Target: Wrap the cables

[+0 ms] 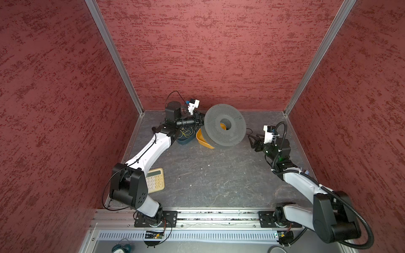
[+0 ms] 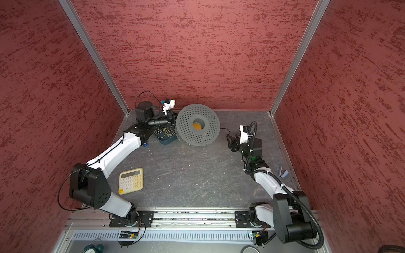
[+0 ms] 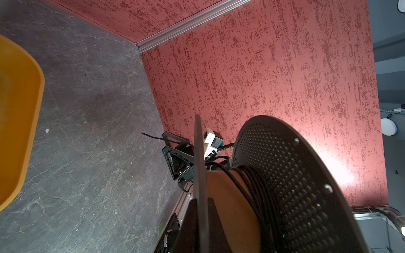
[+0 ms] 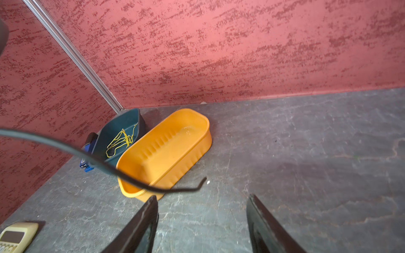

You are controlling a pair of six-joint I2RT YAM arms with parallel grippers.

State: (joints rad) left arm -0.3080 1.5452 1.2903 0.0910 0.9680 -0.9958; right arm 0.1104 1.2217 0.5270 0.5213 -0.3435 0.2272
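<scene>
Cable (image 3: 260,192): black cord, mostly coiled on the orange core of the spool (image 1: 232,135), with the turns bunched against one flange.
Free end (image 4: 186,190): a short tail off the spool, hanging in air across the right wrist view, tip kinked. In both top views it points toward the right tool.
Spool: grey with perforated flanges, tilted, apparently held off the worktop (image 1: 208,175) over the orange tray (image 4: 195,157).
Left tool (image 3: 202,203): clenched on the rim of the near flange, one finger on each side.
Right tool (image 4: 202,197): released, jaws apart, nothing between them. The tail lies just beyond the fingertips, not touching.
Step in hand (judged): catch the tail and lay the last turn onto the core.
Progress (judged): near the end; only the tail looks loose.
Doing it well: bring the jaws round the straight stretch behind the kink, not the tip, so the tail cannot flick out. Pinch lightly. Feed it between the flanges toward the bare side of the core. Hold the spool steady with the left tool.
Risk: the cord looks thin and springy, so a hard pull may loosen the wound turns.
Not involved: teal tray (image 4: 125,120) with yellow-green wire (image 4: 120,140); calculator (image 2: 131,180).
</scene>
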